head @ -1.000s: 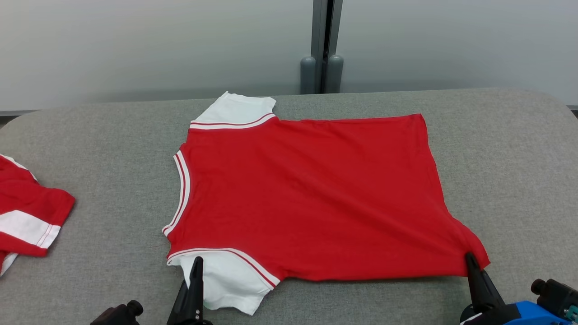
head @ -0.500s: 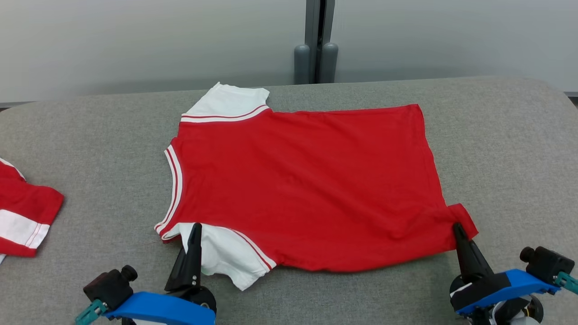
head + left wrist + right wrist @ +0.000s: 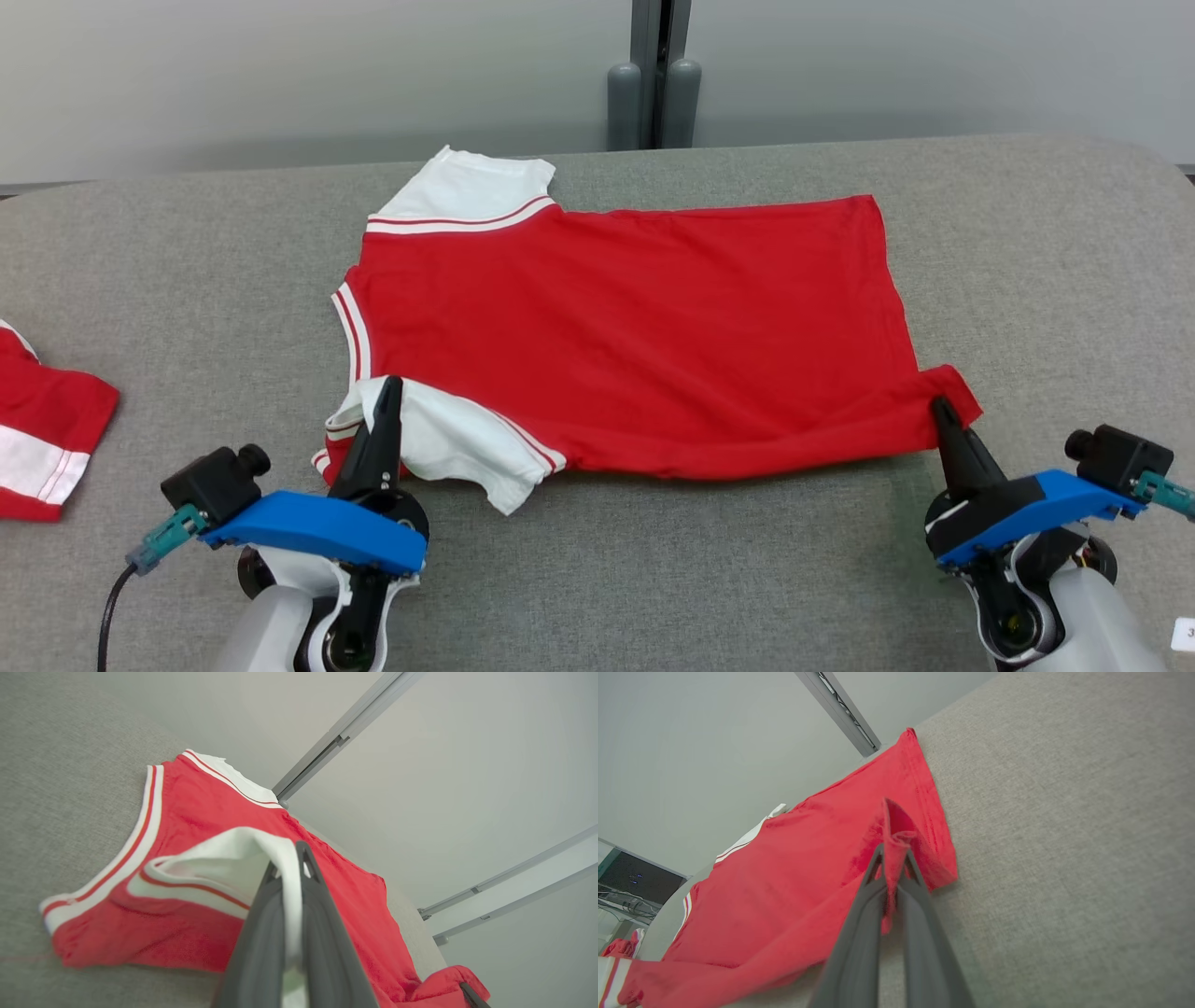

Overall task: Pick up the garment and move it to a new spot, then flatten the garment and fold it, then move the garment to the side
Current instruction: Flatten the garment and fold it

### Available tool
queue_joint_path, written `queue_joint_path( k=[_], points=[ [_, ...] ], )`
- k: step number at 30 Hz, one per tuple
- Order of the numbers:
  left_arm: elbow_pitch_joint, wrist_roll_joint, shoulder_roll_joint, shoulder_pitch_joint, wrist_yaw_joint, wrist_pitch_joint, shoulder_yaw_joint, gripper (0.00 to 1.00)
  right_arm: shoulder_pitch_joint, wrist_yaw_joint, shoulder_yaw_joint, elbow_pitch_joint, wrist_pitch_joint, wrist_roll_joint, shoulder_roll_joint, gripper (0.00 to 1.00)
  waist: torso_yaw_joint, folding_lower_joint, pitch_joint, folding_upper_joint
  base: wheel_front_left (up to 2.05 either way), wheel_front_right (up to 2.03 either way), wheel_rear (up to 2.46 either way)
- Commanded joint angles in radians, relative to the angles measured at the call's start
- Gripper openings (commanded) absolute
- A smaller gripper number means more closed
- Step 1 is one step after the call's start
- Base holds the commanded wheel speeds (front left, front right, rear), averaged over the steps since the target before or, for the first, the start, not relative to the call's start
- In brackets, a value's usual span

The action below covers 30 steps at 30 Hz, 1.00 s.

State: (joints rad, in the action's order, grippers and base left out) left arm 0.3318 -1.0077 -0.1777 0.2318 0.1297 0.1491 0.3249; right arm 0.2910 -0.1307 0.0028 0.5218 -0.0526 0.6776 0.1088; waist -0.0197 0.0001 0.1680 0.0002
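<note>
Both near corners of the red, white-sleeved knit garment have lifted inward, clamped in your left gripper and right gripper; apparently mid-fold, carry them across evenly.

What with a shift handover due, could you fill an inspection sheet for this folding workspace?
Surface: grey fabric-covered table, bare around the work.
Job's things: red garment with white sleeves, spread out flat; its near edge is lifted at both ends.
Clutter: second garment, red and white, at the table's left edge.
Grippers: left gripper shut on the near white sleeve; right gripper shut on the near hem corner.
Cables: dark cable hanging from the left wrist.
Surroundings: pale wall with a grey post behind the table.
</note>
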Motion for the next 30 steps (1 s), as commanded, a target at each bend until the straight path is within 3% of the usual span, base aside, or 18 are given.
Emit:
queue_joint_path(
  k=[1,8,9,10,11,12,13,14,22,30],
  points=[
    [0.018,-0.008,-0.009,0.036,0.001,-0.002,0.001,0.00,0.033,0.000,-0.001,0.014,0.006,-0.002,0.001,0.00,0.001,-0.0001,0.008,-0.0002,0.00,0.00,0.00],
    [0.155,-0.036,-0.033,0.165,0.001,0.004,0.031,0.00,0.156,0.000,0.021,0.099,-0.001,-0.016,-0.005,0.00,-0.011,-0.0001,0.048,-0.0002,0.00,0.00,0.00],
    [0.175,-0.040,-0.034,0.181,0.001,0.006,0.036,0.00,0.173,0.000,0.027,0.111,-0.003,-0.016,-0.005,0.04,-0.012,-0.0001,0.053,-0.0002,0.00,0.00,0.00],
    [0.193,-0.044,-0.035,0.196,0.001,0.007,0.043,0.00,0.190,0.000,0.033,0.124,-0.008,-0.016,-0.006,0.21,-0.014,-0.0001,0.059,-0.0002,0.00,0.00,0.00],
    [0.211,-0.046,-0.038,0.212,0.001,0.016,0.047,0.00,0.205,0.000,0.039,0.135,-0.016,-0.016,-0.006,0.52,-0.014,-0.0001,0.063,-0.0002,0.00,0.00,0.00],
    [0.223,-0.045,-0.039,0.228,0.001,0.026,0.054,0.32,0.217,0.000,0.045,0.148,-0.023,-0.016,-0.007,1.00,-0.014,-0.0001,0.066,-0.0002,0.00,0.00,0.00],
    [0.235,-0.047,-0.037,0.240,0.001,0.035,0.061,0.71,0.226,0.000,0.051,0.159,-0.029,-0.014,-0.005,1.00,-0.012,-0.0001,0.069,-0.0002,0.00,0.00,0.00],
    [0.243,-0.045,-0.037,0.250,0.001,0.046,0.068,1.00,0.234,0.000,0.062,0.167,-0.039,-0.019,0.001,1.00,-0.011,-0.0001,0.071,-0.0002,0.00,0.00,0.00],
    [0.278,-0.025,-0.062,0.242,0.001,0.107,0.107,1.00,0.213,0.000,0.132,0.211,-0.120,-0.053,0.058,1.00,0.006,-0.0001,0.057,-0.0002,0.00,0.00,0.00],
    [0.300,0.137,-0.092,0.149,0.001,0.117,0.080,1.00,0.188,0.000,0.184,0.260,-0.167,-0.114,0.117,1.00,0.019,-0.0001,0.037,-0.0002,0.00,0.00,0.00]
  ],
)
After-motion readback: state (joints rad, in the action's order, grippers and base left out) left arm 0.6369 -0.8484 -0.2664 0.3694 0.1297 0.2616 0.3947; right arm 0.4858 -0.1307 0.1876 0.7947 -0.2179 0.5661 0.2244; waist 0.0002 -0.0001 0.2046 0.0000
